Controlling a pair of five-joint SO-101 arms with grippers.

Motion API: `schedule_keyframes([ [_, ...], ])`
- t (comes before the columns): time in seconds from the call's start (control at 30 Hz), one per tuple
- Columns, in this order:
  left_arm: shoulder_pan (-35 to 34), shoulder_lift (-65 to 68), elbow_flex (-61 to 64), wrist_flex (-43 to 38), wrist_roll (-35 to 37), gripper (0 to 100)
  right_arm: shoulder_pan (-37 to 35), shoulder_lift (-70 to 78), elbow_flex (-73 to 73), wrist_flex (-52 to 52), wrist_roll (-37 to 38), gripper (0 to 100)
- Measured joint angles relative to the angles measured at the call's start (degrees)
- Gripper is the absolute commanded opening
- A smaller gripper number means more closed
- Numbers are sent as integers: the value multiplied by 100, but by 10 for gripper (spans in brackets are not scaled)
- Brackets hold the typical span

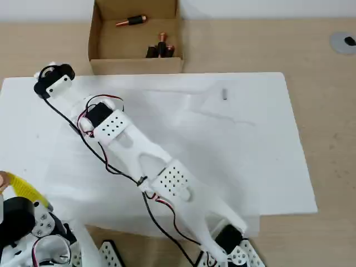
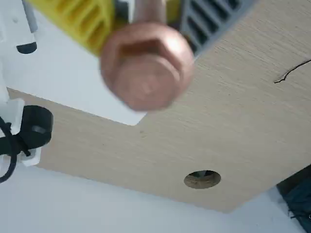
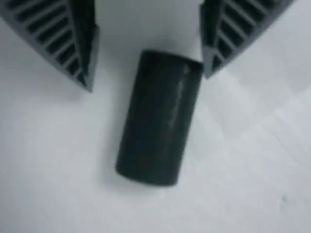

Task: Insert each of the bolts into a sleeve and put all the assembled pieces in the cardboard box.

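Seen from above, the cardboard box (image 1: 136,65) stands on the table (image 1: 328,139) at the far edge of a white sheet (image 1: 222,156). Assembled pieces (image 1: 160,50) lie inside it, a cluster by the front wall and one near the back wall. The right arm stretches diagonally across the sheet. The right gripper (image 1: 51,81) sits at the sheet's far corner, near a front corner of the box. The left gripper (image 1: 23,190), with one yellow finger, is at the near side of the sheet, well apart from the box.

At the left wrist, the left gripper (image 2: 146,22) has its jaws closed on the shank of a copper bolt (image 2: 146,65). The hexagonal head faces the camera. Below it are a corner of the sheet and a round hole (image 2: 202,179) in the table.

At the right wrist, the right gripper (image 3: 146,75) has its jaws spread wide. One finger stands on each side of the end of a black sleeve (image 3: 158,121). The sleeve lies on its side on the sheet. One fingertip is right at the sleeve's end; contact cannot be confirmed. The other finger is apart from it.
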Motion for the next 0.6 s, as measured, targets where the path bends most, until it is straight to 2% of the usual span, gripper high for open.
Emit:
schedule_keyframes([
  [0.13, -97, 0, 0, 0, 0, 6, 0, 0, 0, 158, 255, 9],
  [0.6, -316, 0, 0, 0, 0, 6, 9, 0, -9, 158, 484, 15],
])
